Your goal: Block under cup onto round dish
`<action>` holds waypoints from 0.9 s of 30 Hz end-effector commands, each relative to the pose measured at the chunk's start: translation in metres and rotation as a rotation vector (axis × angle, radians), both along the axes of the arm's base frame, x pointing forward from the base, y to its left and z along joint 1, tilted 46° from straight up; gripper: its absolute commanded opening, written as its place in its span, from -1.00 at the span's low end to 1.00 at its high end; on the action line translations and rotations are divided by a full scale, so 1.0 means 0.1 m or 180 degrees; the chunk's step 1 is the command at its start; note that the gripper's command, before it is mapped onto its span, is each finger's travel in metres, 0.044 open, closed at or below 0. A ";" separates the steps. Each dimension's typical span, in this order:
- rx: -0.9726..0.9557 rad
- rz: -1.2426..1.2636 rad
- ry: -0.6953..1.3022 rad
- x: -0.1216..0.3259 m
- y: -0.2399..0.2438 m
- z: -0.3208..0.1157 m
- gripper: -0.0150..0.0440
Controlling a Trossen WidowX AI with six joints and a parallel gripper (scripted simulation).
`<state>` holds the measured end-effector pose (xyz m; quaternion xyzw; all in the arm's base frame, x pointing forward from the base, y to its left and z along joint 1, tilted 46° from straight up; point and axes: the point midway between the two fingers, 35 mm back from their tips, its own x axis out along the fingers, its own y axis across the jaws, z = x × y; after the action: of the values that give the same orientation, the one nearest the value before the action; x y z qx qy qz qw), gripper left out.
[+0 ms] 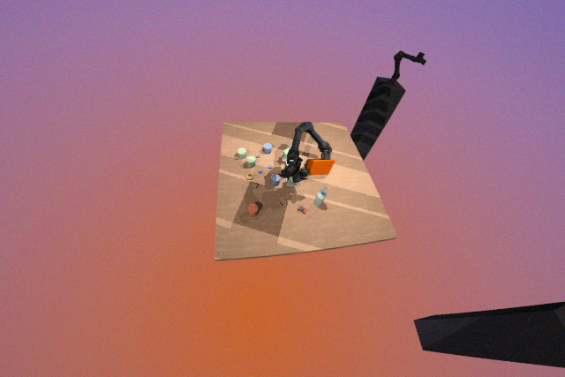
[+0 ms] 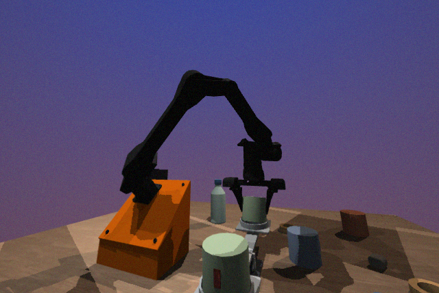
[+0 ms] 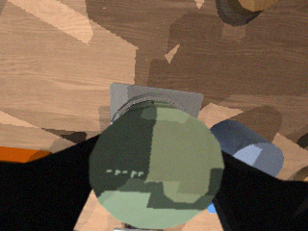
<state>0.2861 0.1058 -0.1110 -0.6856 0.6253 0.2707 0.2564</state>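
Observation:
My gripper [image 2: 254, 211] [image 3: 154, 140] points down and is shut on the green cup [image 2: 254, 206] [image 3: 185, 149] at the far end of the balance. The cup is upright, its base at the ring of the grey end plate [image 2: 241, 228] [image 3: 188, 100]; I cannot tell whether it is clear of it. The other green cup [image 2: 226, 261] [image 1: 286, 153], with a dark red mark on its side, stands on the near end, which sits low. No block shows. Two tan ring-shaped things [image 1: 249, 176] [image 1: 282, 203] lie on the table; I cannot tell which is the round dish.
A blue cup [image 2: 304, 248] [image 3: 236, 140] stands close beside the held cup. A bottle [image 1: 319, 198] [image 2: 217, 204], a toy car [image 1: 302, 209], a red cup [image 1: 252, 209] [image 2: 354, 224] and the orange base [image 2: 173, 219] stand around. Two more green cups [image 1: 241, 153] [image 1: 251, 162] and another blue cup [image 1: 267, 148] are at the left.

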 end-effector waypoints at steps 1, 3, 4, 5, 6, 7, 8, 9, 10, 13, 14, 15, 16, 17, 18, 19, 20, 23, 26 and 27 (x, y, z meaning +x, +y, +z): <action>0.0073 0.0016 -0.0045 0.03 0.13 0.05 -0.49; 0.0073 0.0016 -0.0045 0.03 0.14 0.06 -0.49; 0.0074 0.0016 -0.0044 0.03 0.15 0.07 -0.49; 0.0074 0.0016 -0.0044 0.02 0.16 0.08 -0.49; 0.0074 0.0016 -0.0044 0.02 0.17 0.09 -0.49; 0.0075 0.0016 -0.0044 0.02 0.18 0.10 -0.49; 0.0075 0.0016 -0.0044 0.02 0.19 0.10 -0.49; 0.0075 0.0016 -0.0044 0.02 0.20 0.11 -0.49; 0.0075 0.0016 -0.0044 0.02 0.21 0.12 -0.49; 0.0076 0.0016 -0.0044 0.02 0.23 0.15 -0.49; 0.0076 0.0016 -0.0043 0.01 0.24 0.16 -0.49; 0.0076 0.0016 -0.0043 0.01 0.25 0.17 -0.49; 0.0076 0.0016 -0.0043 0.01 0.26 0.17 -0.49; 0.0076 0.0016 -0.0043 0.01 0.27 0.18 -0.49; 0.0076 0.0016 -0.0043 0.01 0.28 0.19 -0.49; 0.0076 0.0016 -0.0043 0.01 0.29 0.20 -0.49; 0.0076 0.0016 -0.0043 0.01 0.30 0.21 -0.49; 0.0077 0.0015 -0.0043 0.00 0.32 0.24 -0.49; 0.0077 0.0015 -0.0042 0.00 0.35 0.27 -0.49; 0.0077 0.0015 -0.0042 -0.01 0.36 0.27 -0.49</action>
<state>0.2838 0.1269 -0.0875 -0.6854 0.6274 0.2692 0.2533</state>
